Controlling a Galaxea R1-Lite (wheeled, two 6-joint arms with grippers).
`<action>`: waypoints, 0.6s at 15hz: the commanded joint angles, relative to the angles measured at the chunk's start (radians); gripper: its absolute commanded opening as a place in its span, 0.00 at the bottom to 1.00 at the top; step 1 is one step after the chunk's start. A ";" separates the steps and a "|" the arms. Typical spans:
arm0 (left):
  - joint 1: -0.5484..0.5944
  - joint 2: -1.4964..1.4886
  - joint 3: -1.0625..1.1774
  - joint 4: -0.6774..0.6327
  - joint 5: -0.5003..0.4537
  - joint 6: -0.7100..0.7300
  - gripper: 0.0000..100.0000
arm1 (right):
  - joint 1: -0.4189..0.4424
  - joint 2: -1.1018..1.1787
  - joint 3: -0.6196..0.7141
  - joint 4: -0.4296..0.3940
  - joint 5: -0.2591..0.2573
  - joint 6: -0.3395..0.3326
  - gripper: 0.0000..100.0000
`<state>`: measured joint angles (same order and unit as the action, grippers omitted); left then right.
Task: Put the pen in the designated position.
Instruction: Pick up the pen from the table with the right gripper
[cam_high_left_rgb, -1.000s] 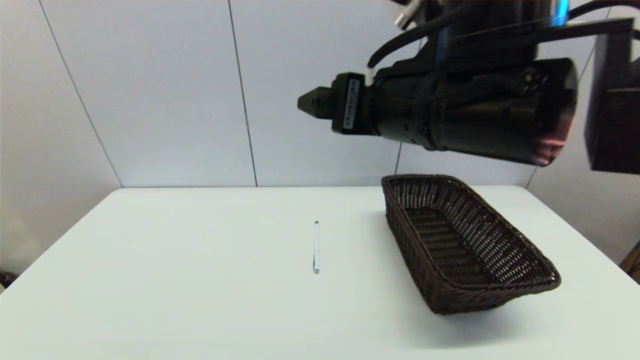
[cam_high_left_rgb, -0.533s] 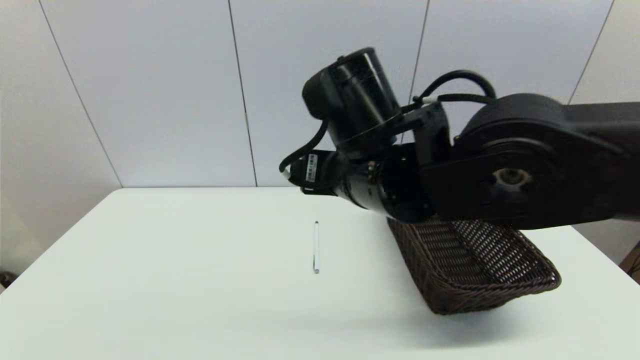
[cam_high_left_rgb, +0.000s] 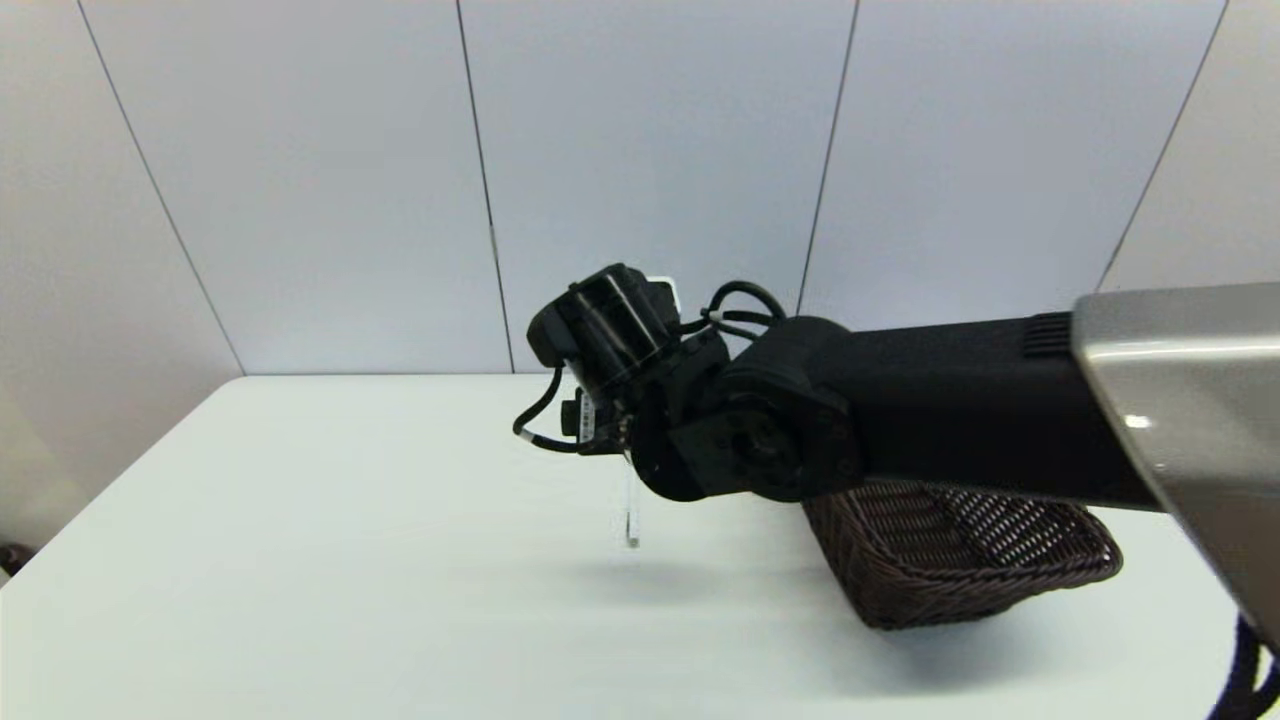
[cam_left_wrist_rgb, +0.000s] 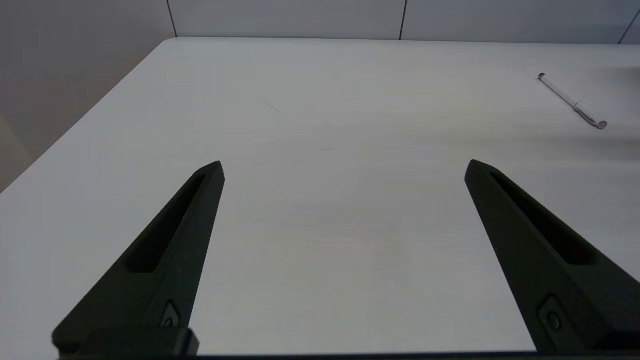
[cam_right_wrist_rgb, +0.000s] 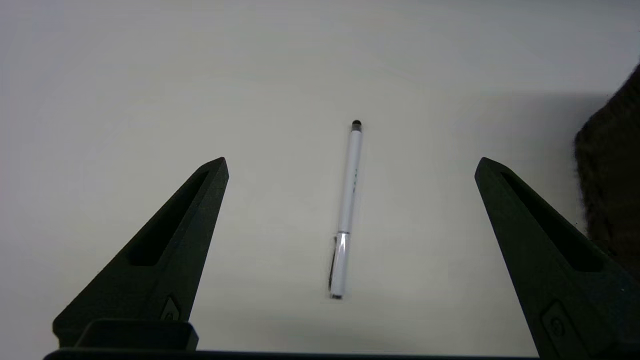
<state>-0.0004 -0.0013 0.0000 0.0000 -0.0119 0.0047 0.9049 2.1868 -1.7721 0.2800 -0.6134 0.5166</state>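
Right wrist view shows the right gripper (cam_right_wrist_rgb: 350, 162) poised above the pen (cam_right_wrist_rgb: 346, 210), fingers spread wide with the pen lying flat on the table (cam_right_wrist_rgb: 125, 75) between them, untouched and roughly centred in the gap. From the head view, the pen (cam_high_left_rgb: 632, 520) lies just left of the dark wicker basket (cam_high_left_rgb: 960, 550), apart from it. The step in hand appears to be the approach for the pick. The next move likely calls for a straight descent and a close across the thin barrel. The left gripper (cam_left_wrist_rgb: 345, 165) hovers idle over bare table, fingers apart, well clear of the pen.
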 joint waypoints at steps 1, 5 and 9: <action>0.000 0.000 0.000 0.000 0.000 0.000 1.00 | -0.024 0.128 -0.043 -0.024 -0.003 0.003 1.00; 0.000 0.000 0.000 0.000 0.000 0.000 1.00 | -0.047 0.200 -0.086 -0.038 -0.011 0.020 1.00; 0.000 0.000 0.000 0.000 0.000 0.000 1.00 | -0.050 0.238 -0.087 -0.033 -0.016 0.057 1.00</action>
<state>-0.0004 -0.0013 0.0000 0.0000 -0.0123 0.0043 0.8538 2.3947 -1.8560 0.2447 -0.6253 0.5604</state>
